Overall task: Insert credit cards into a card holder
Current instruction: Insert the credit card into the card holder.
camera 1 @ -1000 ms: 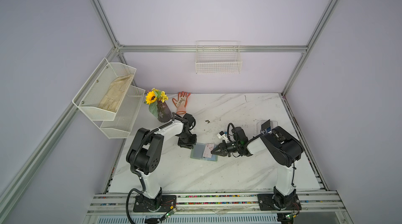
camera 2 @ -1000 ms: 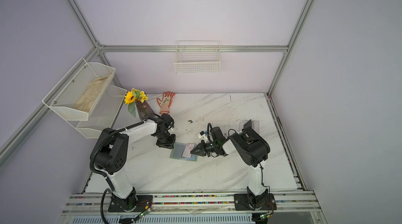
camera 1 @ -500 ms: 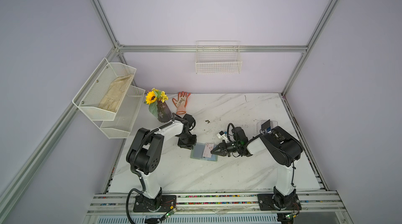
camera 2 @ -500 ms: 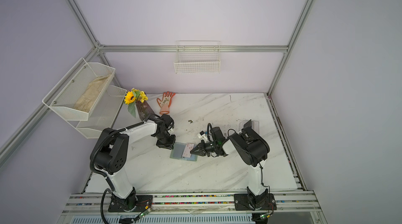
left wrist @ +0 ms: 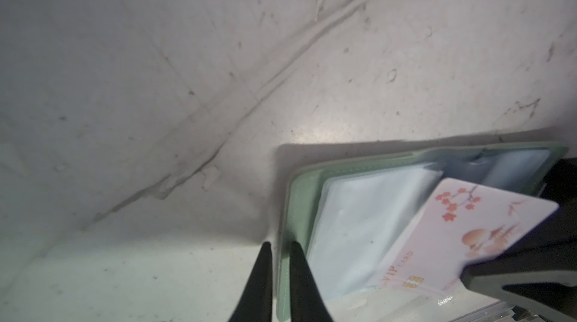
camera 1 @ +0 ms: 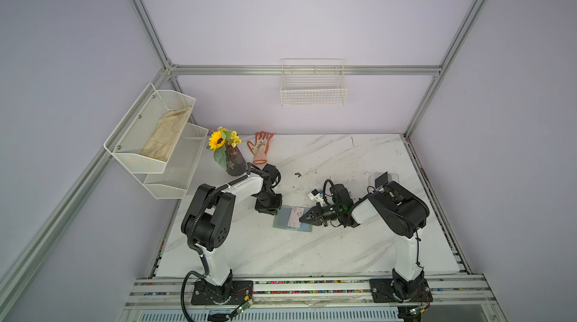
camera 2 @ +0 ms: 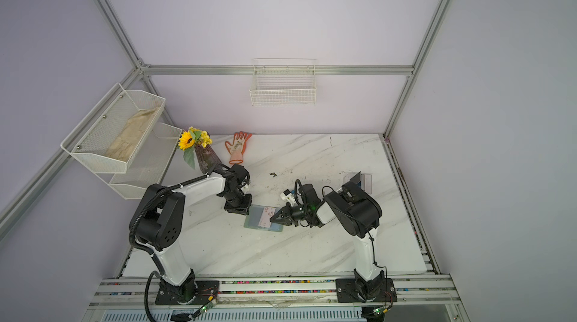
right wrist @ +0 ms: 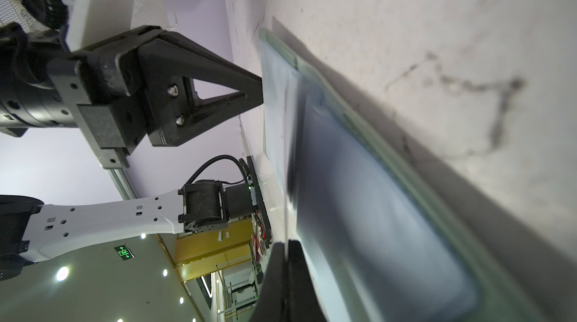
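Note:
The sage-green card holder (camera 1: 282, 219) (camera 2: 254, 219) lies open on the marble table, its pale clear sleeves (left wrist: 359, 217) facing up. My left gripper (left wrist: 281, 245) (camera 1: 271, 210) is shut on the holder's green cover edge (left wrist: 295, 198). My right gripper (right wrist: 285, 244) (camera 1: 302, 219) is shut on a pale pink credit card (left wrist: 452, 236) (camera 2: 267, 215) with red blossom marks. The card lies slanted over the sleeves, its far end against them. In the right wrist view the card is edge-on and blurred. A black card (camera 1: 381, 177) stands in a clear box at the back right.
A dark vase with a sunflower (camera 1: 232, 161) and an orange glove (camera 1: 260, 148) sit at the back left. White mesh shelves (camera 1: 156, 139) hang on the left wall, a wire basket (camera 1: 313, 86) on the back wall. The clear box (camera 2: 367, 181) stands behind the right arm.

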Robot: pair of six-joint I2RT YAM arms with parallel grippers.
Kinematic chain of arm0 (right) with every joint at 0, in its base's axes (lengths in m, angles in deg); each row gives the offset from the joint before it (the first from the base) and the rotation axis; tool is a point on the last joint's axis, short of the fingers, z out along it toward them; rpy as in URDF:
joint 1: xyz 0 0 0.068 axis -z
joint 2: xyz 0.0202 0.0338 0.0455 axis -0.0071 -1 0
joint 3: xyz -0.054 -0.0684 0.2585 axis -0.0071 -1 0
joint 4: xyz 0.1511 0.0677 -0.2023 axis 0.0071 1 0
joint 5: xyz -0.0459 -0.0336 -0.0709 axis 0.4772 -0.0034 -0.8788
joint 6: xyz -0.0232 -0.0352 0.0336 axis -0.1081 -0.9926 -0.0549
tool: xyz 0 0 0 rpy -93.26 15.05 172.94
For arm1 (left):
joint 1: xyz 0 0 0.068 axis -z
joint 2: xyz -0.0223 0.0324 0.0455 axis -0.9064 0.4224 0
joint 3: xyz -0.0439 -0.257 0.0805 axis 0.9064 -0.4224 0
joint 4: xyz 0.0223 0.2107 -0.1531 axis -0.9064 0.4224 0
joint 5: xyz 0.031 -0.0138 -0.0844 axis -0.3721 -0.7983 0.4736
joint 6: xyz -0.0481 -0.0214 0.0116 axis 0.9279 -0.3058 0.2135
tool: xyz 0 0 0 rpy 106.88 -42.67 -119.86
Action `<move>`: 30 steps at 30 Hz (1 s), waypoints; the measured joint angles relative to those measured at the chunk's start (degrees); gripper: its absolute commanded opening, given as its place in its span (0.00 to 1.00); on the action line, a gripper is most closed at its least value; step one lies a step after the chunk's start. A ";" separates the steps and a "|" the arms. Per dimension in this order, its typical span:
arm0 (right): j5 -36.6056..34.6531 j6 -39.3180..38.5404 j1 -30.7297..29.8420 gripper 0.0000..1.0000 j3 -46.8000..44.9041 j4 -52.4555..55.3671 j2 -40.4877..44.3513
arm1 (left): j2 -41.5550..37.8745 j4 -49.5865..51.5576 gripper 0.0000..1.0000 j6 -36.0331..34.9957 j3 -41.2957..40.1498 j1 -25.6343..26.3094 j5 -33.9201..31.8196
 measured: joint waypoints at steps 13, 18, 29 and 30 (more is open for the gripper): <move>-0.68 -3.43 -0.48 0.00 3.13 8.44 0.55 | 0.00 -0.11 0.13 0.00 -0.22 0.00 0.17; -1.05 -5.20 -0.55 0.00 4.90 12.44 0.55 | -0.02 -0.11 0.13 0.00 -0.22 0.00 0.17; -4.00 -9.66 -2.34 0.00 10.91 22.80 0.46 | -0.02 -0.35 0.13 0.00 -0.22 -0.02 0.17; -4.70 -10.47 -2.58 0.00 11.69 24.65 0.46 | 0.00 -0.35 0.13 -0.02 -0.22 -0.02 0.17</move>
